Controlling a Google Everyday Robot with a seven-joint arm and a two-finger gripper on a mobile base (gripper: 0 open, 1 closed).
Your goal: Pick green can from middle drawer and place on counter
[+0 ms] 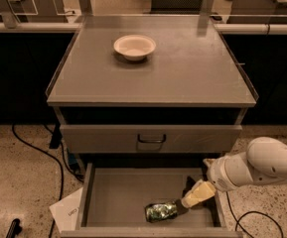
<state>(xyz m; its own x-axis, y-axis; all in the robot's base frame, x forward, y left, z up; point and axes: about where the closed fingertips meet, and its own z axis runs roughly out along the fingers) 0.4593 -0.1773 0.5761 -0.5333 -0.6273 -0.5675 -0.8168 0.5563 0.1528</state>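
The green can (161, 211) lies on its side on the floor of the open middle drawer (113, 197), near the front centre. My gripper (181, 206) reaches down into the drawer from the right on a white arm (254, 168), its tip right at the can's right end. The counter (182, 68) is the grey cabinet top above.
A cream-white bowl (134, 46) sits on the counter at the back left. A closed drawer front with a dark handle (151, 139) is above the open drawer. Black cables (43, 155) and a white paper (68, 212) lie on the speckled floor at left.
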